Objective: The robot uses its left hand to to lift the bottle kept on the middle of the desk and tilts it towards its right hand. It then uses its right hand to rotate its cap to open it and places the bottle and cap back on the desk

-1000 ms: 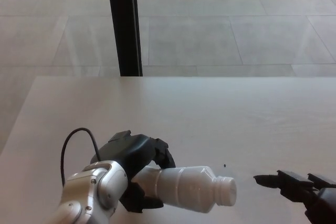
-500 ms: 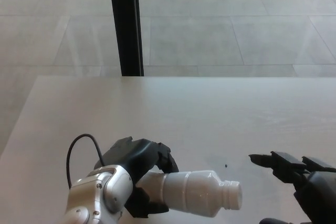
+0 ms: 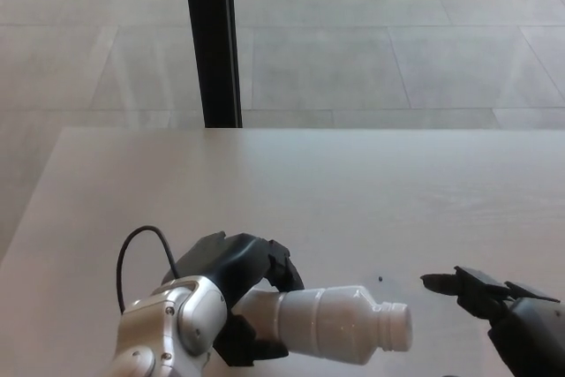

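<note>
Pale desk (image 3: 291, 183) below: left hand (image 3: 231, 282) squeezes the white bottle (image 3: 331, 324), tipped sideways in the air. Right hand (image 3: 494, 306) waits nearby, fingers spread. Cap looks still on; twisting comes next.

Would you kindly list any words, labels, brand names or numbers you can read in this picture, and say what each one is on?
None can be read.
The white bottle held by the left hand shows no label or print on the side in view.
The right hand, the desk and the black post carry no visible text.
</note>
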